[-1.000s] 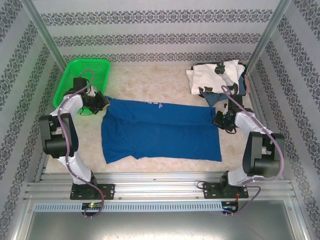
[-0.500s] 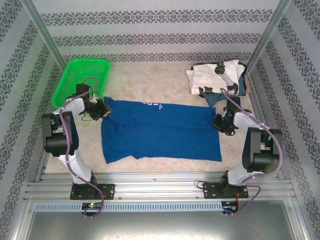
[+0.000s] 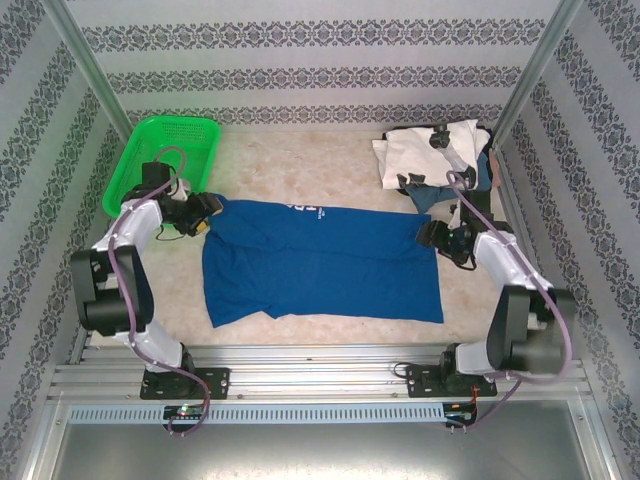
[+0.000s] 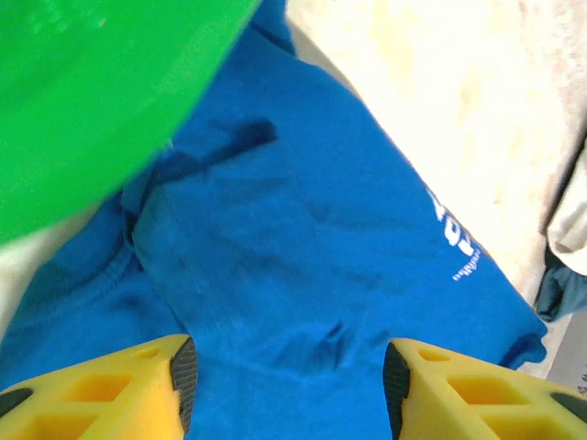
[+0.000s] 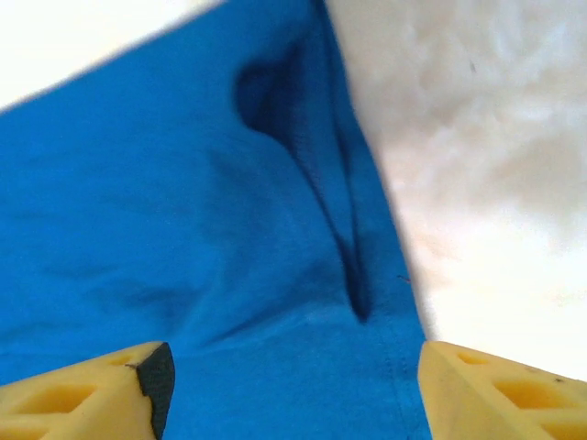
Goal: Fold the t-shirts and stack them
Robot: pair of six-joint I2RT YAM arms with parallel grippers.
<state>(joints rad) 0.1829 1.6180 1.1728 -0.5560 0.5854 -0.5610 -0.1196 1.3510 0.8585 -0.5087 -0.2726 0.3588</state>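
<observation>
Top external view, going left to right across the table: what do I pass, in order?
green basket → left gripper → blue t-shirt → right gripper

- Royal-blue t-shirt [image 3: 320,262]: soft matt cloth, lying mostly smooth and creasing shallowly. Its white lettering [image 4: 454,240] is showing as flat print.
- White t-shirt [image 3: 430,150]: matt cloth, rumpling in loose folds.
- Basket [image 3: 165,150]: green plastic mesh, giving off a slight sheen.
- Table [image 3: 300,165]: pale mottled surface, looking matt and faintly grainy.
- Left gripper [image 4: 289,367] and right gripper [image 5: 293,367]: yellow moulded plastic fingers, matt, carrying black pads [image 4: 186,371].
- Front rails [image 3: 320,372]: ribbed bare metal, gleaming dully.
- Walls [image 3: 300,70]: patterned covering, looking matt.
</observation>
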